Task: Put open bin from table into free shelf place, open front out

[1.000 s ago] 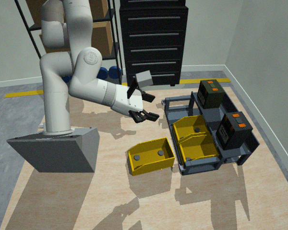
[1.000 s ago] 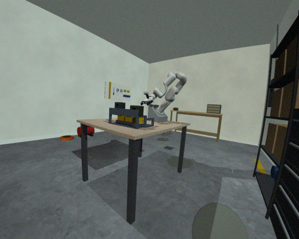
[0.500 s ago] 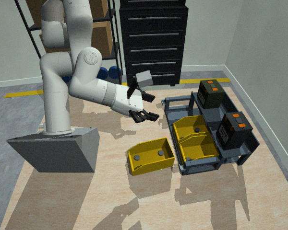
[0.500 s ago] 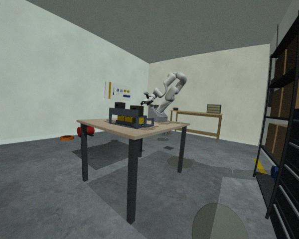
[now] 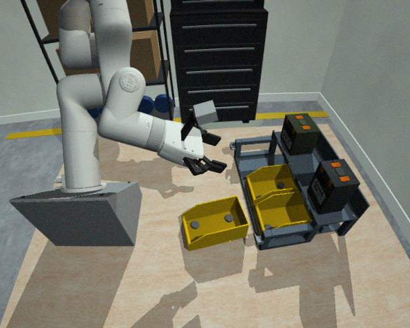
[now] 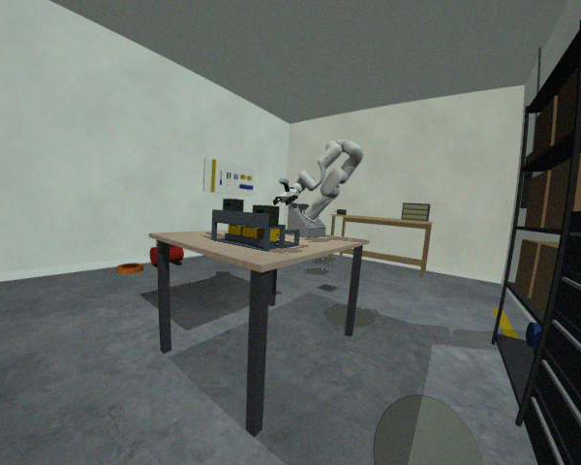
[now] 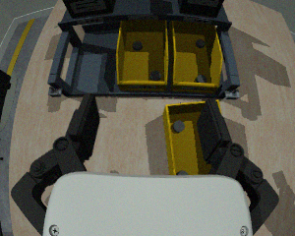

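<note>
The yellow open bin (image 5: 214, 222) (image 7: 183, 138) stands on the table (image 5: 304, 300) (image 7: 131, 141) just in front of the grey shelf (image 5: 286, 237) (image 6: 240, 218) (image 7: 147, 3). Two grey discs (image 5: 228, 217) lie in it. Two more yellow bins (image 5: 268, 182) (image 5: 281, 212) (image 7: 143, 53) (image 7: 197, 53) stand side by side on the shelf. The free place (image 5: 254, 158) (image 7: 91, 69) is at the far end of the row. My gripper (image 5: 216, 152) (image 6: 283, 197) (image 7: 149, 108) is open and empty. It hangs above the table, behind the loose bin and apart from it.
Two dark boxes with orange tabs (image 5: 298, 134) (image 5: 334, 185) stand on the shelf's upper board behind the bins. The robot's grey base (image 5: 81, 215) sits at the table's left. A black drawer cabinet (image 5: 217, 52) stands beyond the table.
</note>
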You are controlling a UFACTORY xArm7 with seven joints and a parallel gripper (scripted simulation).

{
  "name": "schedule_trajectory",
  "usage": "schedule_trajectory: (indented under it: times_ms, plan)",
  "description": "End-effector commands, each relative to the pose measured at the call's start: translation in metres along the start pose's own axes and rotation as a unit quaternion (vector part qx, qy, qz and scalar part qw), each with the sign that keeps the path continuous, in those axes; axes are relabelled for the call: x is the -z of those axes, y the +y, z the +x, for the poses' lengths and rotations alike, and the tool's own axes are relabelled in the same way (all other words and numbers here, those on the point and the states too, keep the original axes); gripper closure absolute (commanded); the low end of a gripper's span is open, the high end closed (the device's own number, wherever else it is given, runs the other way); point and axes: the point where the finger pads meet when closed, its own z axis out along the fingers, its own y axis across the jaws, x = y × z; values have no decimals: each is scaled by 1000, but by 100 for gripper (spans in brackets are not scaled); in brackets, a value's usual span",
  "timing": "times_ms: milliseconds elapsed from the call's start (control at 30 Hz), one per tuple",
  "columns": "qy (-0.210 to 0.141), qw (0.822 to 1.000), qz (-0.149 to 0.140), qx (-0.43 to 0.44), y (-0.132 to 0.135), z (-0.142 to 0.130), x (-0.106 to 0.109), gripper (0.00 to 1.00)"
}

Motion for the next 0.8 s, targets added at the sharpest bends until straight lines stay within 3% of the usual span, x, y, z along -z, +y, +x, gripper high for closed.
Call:
schedule_trajectory:
  times_ms: [0,133,167,300,700,733,767]
  plan:
    - [1,1000,-9,1,-29,11,-18,0]
    - [1,1000,-9,1,-29,11,-18,0]
    - [1,1000,-2,1,-5,3,-4,0]
    - [1,1000,-9,1,-29,11,-18,0]
    - [1,1000,-9,1,-29,11,-18,0]
    - [1,1000,-2,1,-5,3,-4,0]
    - [1,1000,-4,1,-11,5,-7,0]
